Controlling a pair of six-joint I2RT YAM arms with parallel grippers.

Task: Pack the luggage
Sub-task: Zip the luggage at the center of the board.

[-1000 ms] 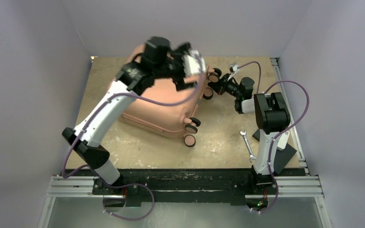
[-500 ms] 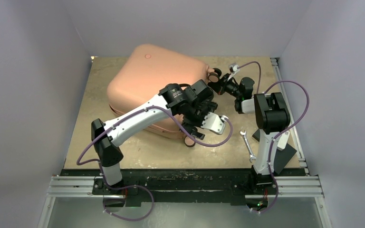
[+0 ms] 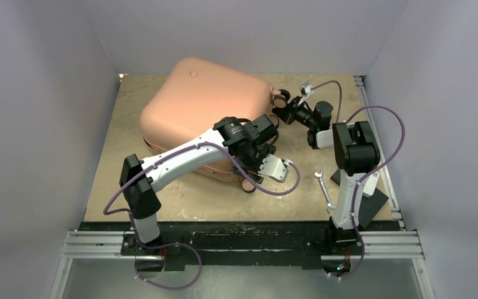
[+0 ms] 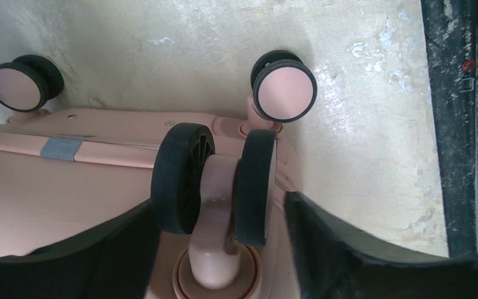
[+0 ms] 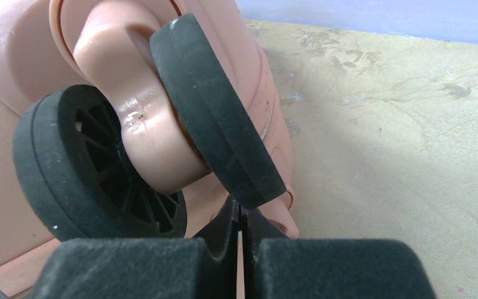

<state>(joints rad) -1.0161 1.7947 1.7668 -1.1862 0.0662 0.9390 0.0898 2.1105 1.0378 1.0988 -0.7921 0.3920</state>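
Observation:
The luggage (image 3: pixel 193 103) is a salmon-pink hard-shell suitcase lying flat and closed at the back of the table. My left gripper (image 3: pixel 253 168) is at its near right corner. In the left wrist view it (image 4: pixel 218 208) is open, with a black double wheel (image 4: pixel 215 177) between its fingers (image 4: pixel 323 243); I cannot tell whether they touch it. My right gripper (image 3: pixel 284 112) is at the far right corner. In the right wrist view it (image 5: pixel 239 212) is shut, fingertips pressed together just under another double wheel (image 5: pixel 215 106) against the shell (image 5: pixel 0 205).
A silver wrench (image 3: pixel 324 190) lies on the table near the right arm's base. A flat black pad (image 3: pixel 373 202) lies at the right edge. More wheels (image 4: pixel 284 93) stick out along the suitcase's end. The table's black front rail (image 4: pixel 467 124) is close by.
My left arm swung from above the suitcase's far side down to its near right corner and closed in on the wheel. The right arm has not moved.

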